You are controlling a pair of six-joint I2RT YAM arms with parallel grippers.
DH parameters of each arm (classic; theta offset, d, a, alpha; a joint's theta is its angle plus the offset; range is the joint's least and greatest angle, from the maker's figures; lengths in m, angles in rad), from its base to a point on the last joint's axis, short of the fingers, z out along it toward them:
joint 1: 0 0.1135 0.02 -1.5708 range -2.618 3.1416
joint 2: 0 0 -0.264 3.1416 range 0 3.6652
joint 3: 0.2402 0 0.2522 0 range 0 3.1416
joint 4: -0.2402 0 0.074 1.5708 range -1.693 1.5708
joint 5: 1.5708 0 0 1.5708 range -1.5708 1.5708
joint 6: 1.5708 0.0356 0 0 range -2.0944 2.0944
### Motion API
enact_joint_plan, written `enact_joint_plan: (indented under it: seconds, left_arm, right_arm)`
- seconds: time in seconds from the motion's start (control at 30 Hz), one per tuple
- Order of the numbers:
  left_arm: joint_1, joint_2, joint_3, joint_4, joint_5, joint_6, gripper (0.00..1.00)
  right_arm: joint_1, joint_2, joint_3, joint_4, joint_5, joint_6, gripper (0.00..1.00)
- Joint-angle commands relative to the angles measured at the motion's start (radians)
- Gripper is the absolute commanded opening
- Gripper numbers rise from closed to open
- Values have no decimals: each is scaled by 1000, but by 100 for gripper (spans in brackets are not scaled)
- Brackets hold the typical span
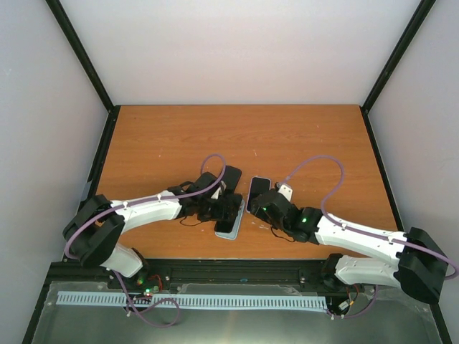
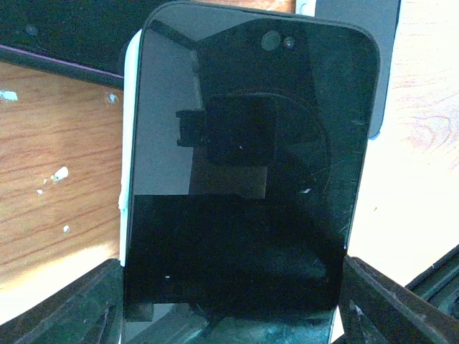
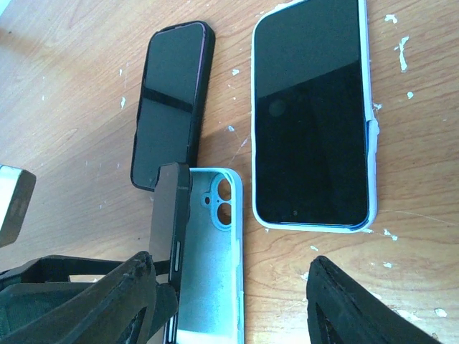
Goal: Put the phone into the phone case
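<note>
Orange wooden table [image 1: 215, 136]. Phone [image 3: 168, 229] is held tilted over the pale blue case [image 3: 215, 251], not seated. Right gripper [image 3: 233, 269] is part open to the right of both; left gripper [image 2: 231, 266] pinches the bare phone [image 2: 244, 179]. Seating step, I judge: next, tip it flat and press home.

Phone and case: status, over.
Right gripper open, to the right of both. Phone tilted over light blue case, not seated. Left gripper holds the uncased phone. Black-cased phone lies apart.
</note>
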Motion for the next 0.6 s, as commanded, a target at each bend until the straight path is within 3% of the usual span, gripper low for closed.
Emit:
enact_joint_plan:
  seconds: [0.0, 0.57]
  left_arm:
    - [-14, -21, 7, -22, -4, -31, 58]
    - [-42, -4, 46, -52, -25, -49, 59]
  right_arm:
    - [-3, 18, -1, 17, 12, 0, 56]
    - [-4, 86, 21, 44, -47, -10, 55]
